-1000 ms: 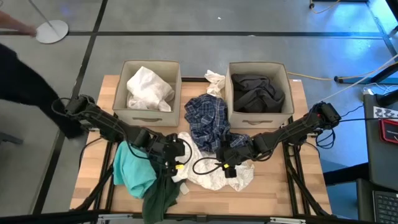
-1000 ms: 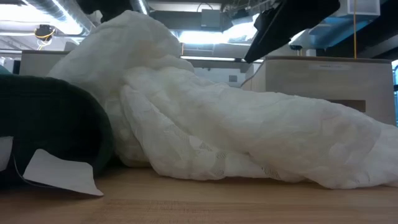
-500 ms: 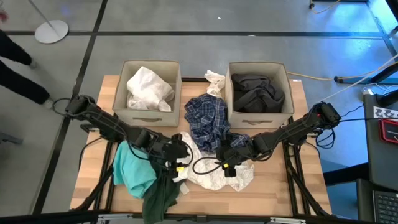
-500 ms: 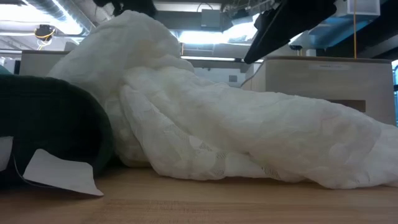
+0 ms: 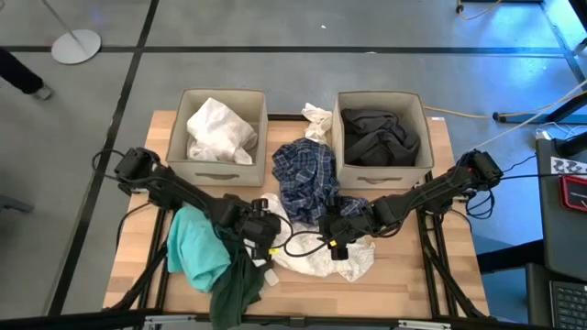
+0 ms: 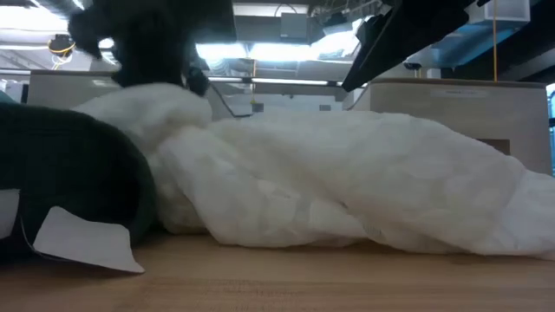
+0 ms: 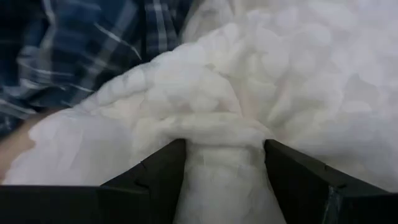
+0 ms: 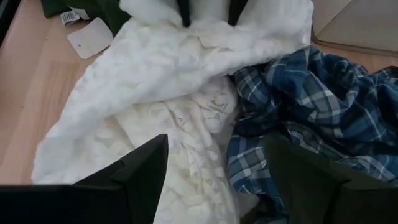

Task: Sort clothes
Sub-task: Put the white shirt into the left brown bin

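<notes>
- Left gripper (image 5: 263,226) reached low from the table's 9 o'clock side, fingers pinched on the white garment (image 5: 307,257) at table centre.
- Right gripper (image 5: 332,225) came from 3 o'clock, fingers spread, hovering where the plaid shirt (image 5: 307,179) met the white fabric.

A crumpled white lace garment (image 5: 307,257) lies at lower centre of the high view, a fold bunched between 2 dark fingers. Just above it sits a rumpled blue plaid shirt (image 5: 307,179). At lower left a teal garment (image 5: 194,252) overlaps a dark green one (image 5: 237,289). A white garment (image 5: 218,130) fills the upper-left box, a dark grey one (image 5: 381,137) the upper-right; a small cream piece (image 5: 317,119) lies between.
</notes>
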Controlling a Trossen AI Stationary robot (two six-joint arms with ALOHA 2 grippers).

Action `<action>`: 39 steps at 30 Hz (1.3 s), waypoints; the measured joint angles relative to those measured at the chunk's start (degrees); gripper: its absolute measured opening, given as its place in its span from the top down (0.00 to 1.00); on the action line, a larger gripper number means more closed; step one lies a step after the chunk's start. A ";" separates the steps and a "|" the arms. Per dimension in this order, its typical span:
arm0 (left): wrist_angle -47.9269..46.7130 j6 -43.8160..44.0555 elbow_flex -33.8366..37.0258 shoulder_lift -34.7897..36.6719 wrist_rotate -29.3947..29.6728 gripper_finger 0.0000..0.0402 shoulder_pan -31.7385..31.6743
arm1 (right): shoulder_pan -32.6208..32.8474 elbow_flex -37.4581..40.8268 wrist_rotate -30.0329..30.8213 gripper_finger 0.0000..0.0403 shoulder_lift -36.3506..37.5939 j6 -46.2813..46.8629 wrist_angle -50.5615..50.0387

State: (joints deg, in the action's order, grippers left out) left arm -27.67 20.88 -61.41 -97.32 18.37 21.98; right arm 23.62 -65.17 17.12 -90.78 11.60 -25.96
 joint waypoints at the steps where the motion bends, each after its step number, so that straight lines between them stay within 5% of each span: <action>1: 0.13 -0.20 0.00 -0.88 0.05 0.48 -0.03 | 0.00 0.00 0.00 0.33 0.00 0.00 0.01; 11: 3.82 -3.41 -0.29 -8.90 0.98 0.51 -0.22 | 0.00 0.00 0.00 0.33 -0.01 0.26 0.10; 21: 6.17 -4.91 -0.18 -10.71 2.17 0.94 -0.20 | 0.00 0.00 0.00 0.33 -0.02 0.32 0.18; 23: 6.35 -5.79 -0.15 -10.67 3.10 0.96 0.21 | 0.02 0.00 0.00 0.33 -0.02 0.35 0.16; 39: -10.54 -11.33 -12.70 -10.90 30.49 0.96 8.08 | 1.80 0.00 1.67 0.33 -0.04 7.69 -8.60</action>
State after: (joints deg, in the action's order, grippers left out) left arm -38.21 9.56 -74.11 -108.22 48.86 30.06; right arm 25.41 -65.17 18.79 -90.83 19.29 -34.57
